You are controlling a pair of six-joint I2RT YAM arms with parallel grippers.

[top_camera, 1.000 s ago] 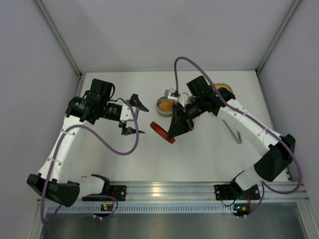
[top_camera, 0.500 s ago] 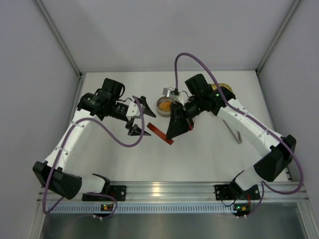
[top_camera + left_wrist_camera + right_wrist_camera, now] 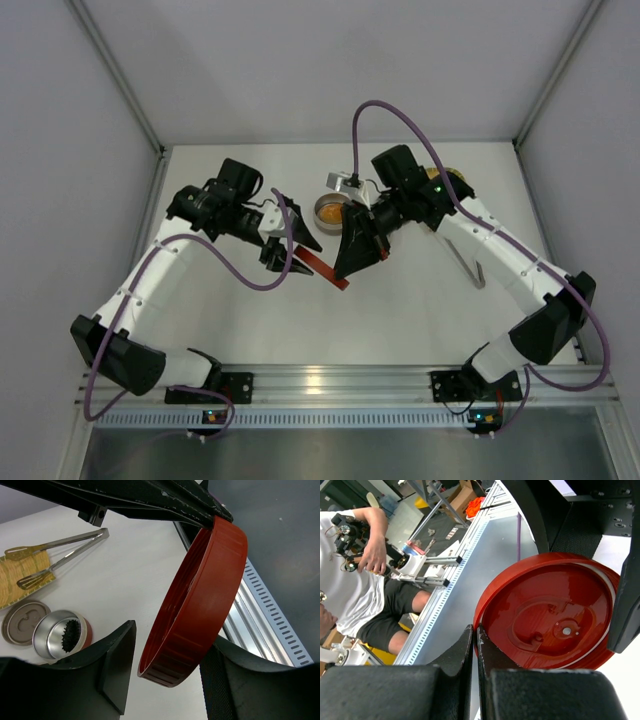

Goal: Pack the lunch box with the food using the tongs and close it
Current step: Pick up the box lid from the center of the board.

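Note:
A red round lid point(image 3: 318, 264) hangs on edge above the table, and my right gripper point(image 3: 475, 630) is shut on its rim point(image 3: 487, 605). My left gripper point(image 3: 289, 249) straddles the lid's other side point(image 3: 195, 605), open. Its left finger point(image 3: 117, 665) stands apart from the lid and its right finger point(image 3: 225, 680) is close against it. The food bowl point(image 3: 330, 211) is a round metal bowl behind the lid, with orange food showing inside. In the left wrist view the lunch box shows black food point(image 3: 68, 631). The tongs point(image 3: 60, 555) lie with their tips on the woven tray point(image 3: 22, 577).
A flat round inner lid point(image 3: 22, 625) lies beside the lunch box. The woven tray point(image 3: 452, 178) sits at the back right, partly under the right arm. The tongs point(image 3: 468, 264) reach toward the near right. The aluminium rail point(image 3: 350, 380) runs along the near edge.
My left arm has swung right to the red lid and its jaws have narrowed around it. The right gripper has kept its hold, raising the lid slightly.

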